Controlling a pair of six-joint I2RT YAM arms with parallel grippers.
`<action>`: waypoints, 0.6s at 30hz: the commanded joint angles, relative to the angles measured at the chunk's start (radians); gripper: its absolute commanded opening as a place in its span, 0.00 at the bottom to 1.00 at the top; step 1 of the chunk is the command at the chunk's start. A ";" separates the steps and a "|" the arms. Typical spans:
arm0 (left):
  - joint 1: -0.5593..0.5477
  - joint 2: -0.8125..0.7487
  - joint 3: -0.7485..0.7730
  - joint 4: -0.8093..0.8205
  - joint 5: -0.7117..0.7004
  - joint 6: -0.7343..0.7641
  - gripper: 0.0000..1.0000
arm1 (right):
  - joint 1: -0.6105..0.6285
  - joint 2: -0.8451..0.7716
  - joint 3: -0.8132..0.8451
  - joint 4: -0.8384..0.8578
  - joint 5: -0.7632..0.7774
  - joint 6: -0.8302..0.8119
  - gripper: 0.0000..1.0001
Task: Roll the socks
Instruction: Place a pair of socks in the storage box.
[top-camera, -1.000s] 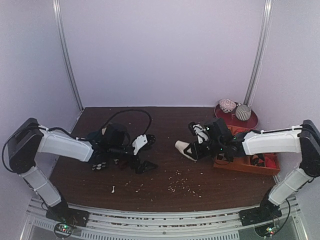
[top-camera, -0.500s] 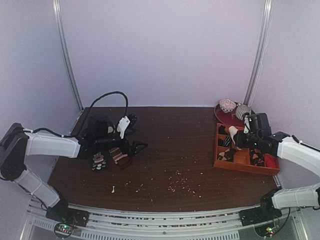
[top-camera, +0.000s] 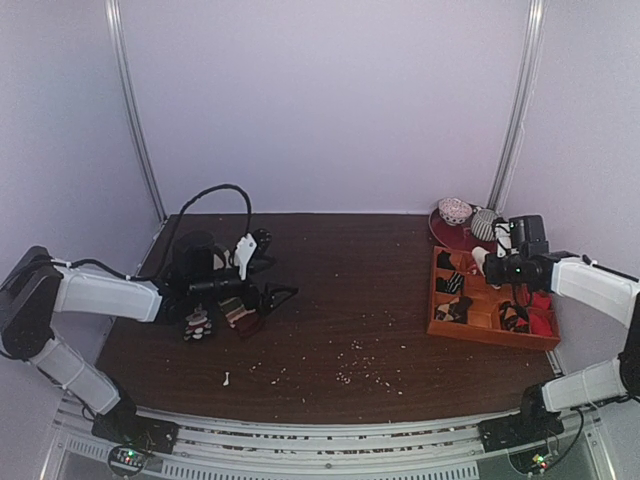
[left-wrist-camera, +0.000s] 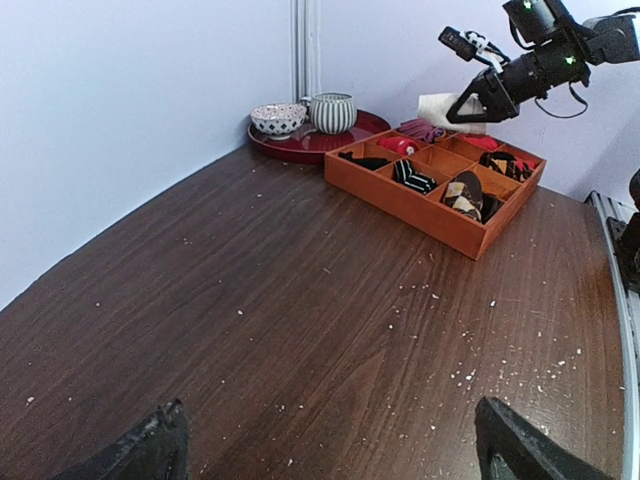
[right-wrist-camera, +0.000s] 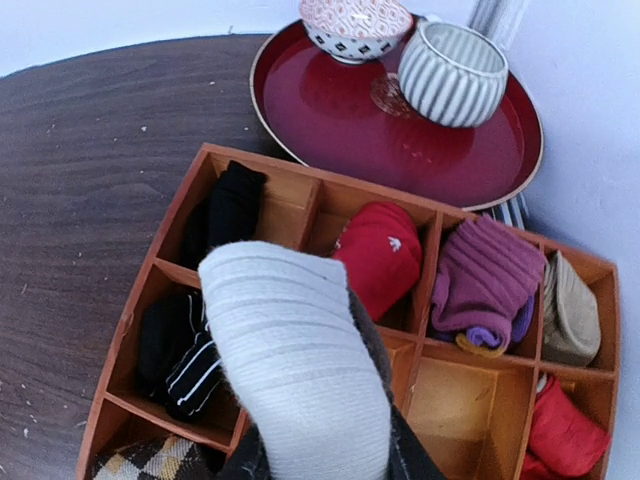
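By the left edge, my left gripper (left-wrist-camera: 330, 450) stands wide apart and empty. Only the overhead shows the loose socks (top-camera: 198, 323) beside it. At the right edge, my right gripper (left-wrist-camera: 465, 108) clamps the socks (right-wrist-camera: 295, 360), rolled, above the box (left-wrist-camera: 420, 210). In its own wrist view the roll hides most of its fingers. In the far right corner sits a red tray (right-wrist-camera: 300, 100) with a bowl (right-wrist-camera: 355, 25) and a cup (right-wrist-camera: 452, 72).

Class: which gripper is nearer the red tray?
Right. The right gripper, holding rolled socks, hangs over the wooden organizer beside the red tray; the left gripper is far across the table.
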 joint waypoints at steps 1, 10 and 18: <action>0.004 0.008 -0.020 0.098 0.036 -0.008 0.98 | -0.007 0.014 -0.008 0.075 -0.078 -0.235 0.00; 0.004 0.013 -0.058 0.168 0.056 -0.010 0.98 | -0.064 0.174 0.064 -0.069 -0.063 -0.389 0.00; 0.003 0.026 -0.063 0.174 0.060 -0.012 0.98 | -0.100 0.256 0.089 -0.097 -0.068 -0.409 0.00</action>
